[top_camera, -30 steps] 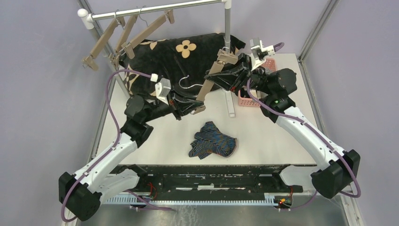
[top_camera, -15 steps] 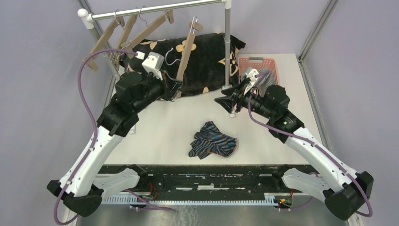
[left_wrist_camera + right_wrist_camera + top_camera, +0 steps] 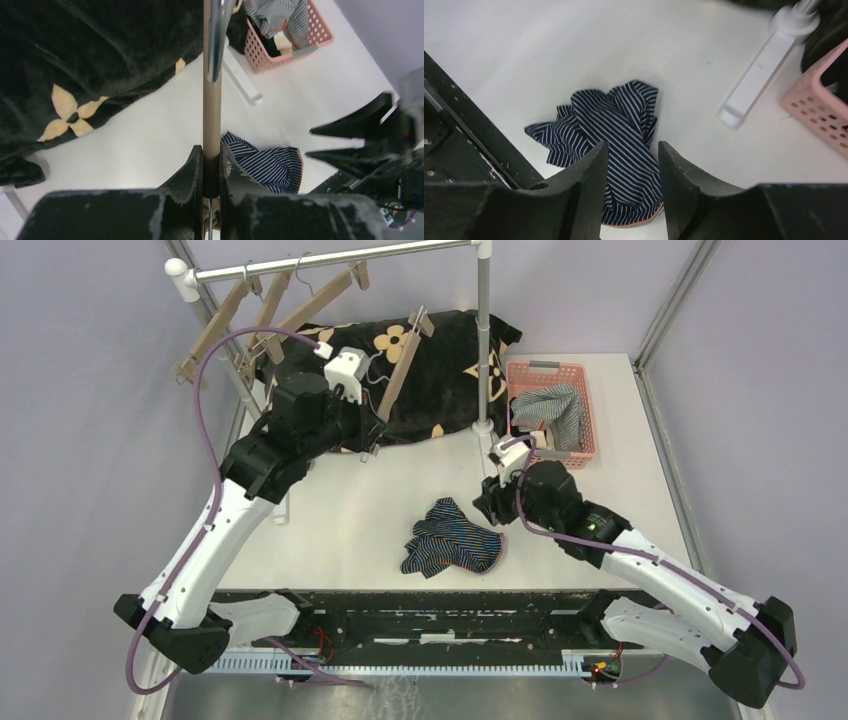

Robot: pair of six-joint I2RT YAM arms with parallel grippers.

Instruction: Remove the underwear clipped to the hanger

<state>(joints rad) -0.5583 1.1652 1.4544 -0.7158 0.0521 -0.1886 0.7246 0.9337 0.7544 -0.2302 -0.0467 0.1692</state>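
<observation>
The navy striped underwear [image 3: 452, 540] lies crumpled on the white table, near the front edge. My right gripper [image 3: 485, 505] hovers just right of it; in the right wrist view its jaws [image 3: 631, 147] stand open over the navy cloth [image 3: 624, 115] with nothing between them. A grey-white striped underwear [image 3: 550, 405] lies in the pink basket [image 3: 590, 410]. My left gripper [image 3: 372, 425] is raised at the back left, shut on the bar of a bare wooden hanger [image 3: 400, 358]. In the left wrist view its fingers [image 3: 211, 160] pinch that bar [image 3: 212, 100].
Three more wooden hangers [image 3: 270, 310] hang on the steel rail [image 3: 330, 260]. A big black cloth with tan flowers [image 3: 440, 370] lies behind. The rack's upright post [image 3: 483, 340] and white foot [image 3: 759, 75] stand between the arms. The basket [image 3: 320, 37] sits back right.
The left arm has swung the hanger up and left toward the rail. The right gripper has left the hanger's clip, opened, and dropped forward to beside the navy underwear.
</observation>
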